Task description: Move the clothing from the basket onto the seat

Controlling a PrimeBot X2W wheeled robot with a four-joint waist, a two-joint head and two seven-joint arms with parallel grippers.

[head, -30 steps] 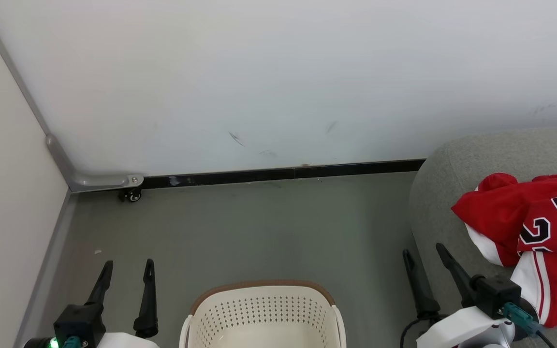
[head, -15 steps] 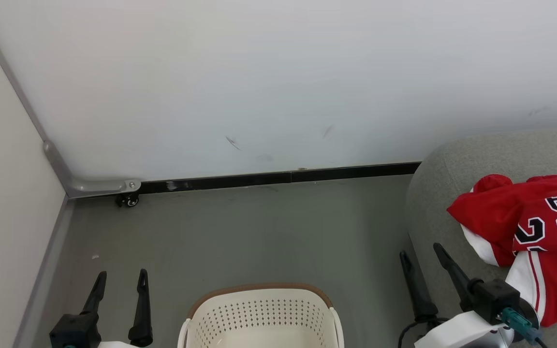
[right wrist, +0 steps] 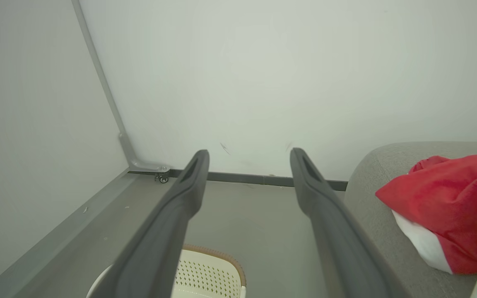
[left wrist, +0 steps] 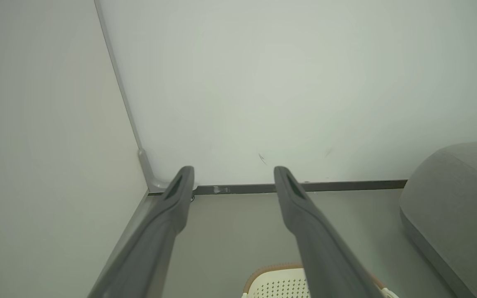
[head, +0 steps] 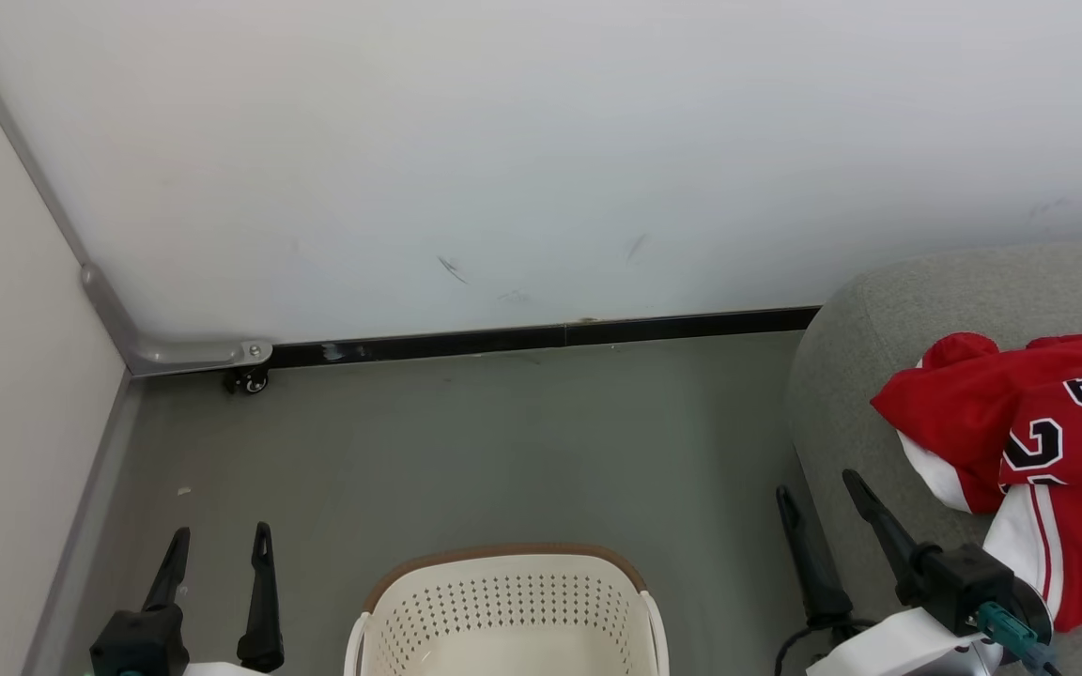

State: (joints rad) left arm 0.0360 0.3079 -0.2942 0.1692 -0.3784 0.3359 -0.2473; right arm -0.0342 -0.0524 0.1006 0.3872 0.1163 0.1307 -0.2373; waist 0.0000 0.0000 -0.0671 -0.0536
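Observation:
The red and white clothing (head: 1020, 441) lies in a heap on the grey seat (head: 888, 310) at the right; black numbers show on one piece. The right wrist view has the clothing (right wrist: 441, 207) on the seat (right wrist: 371, 186) too. The cream basket (head: 503, 610) with a brown rim stands on the floor at bottom centre, and what shows of its inside holds nothing. My left gripper (head: 219, 540) is open, left of the basket. My right gripper (head: 818, 483) is open between basket and seat, apart from the clothing.
A pale wall with a black skirting strip (head: 541, 336) runs across the back. A side wall (head: 6, 376) closes the left, meeting it at a grey corner trim (head: 165, 354) with a small caster (head: 248, 380). Grey floor (head: 503, 441) lies between.
My left gripper has sunk lower and a little left in the head view. The picture shifted slightly. Right gripper, basket and clothing hold about the same places.

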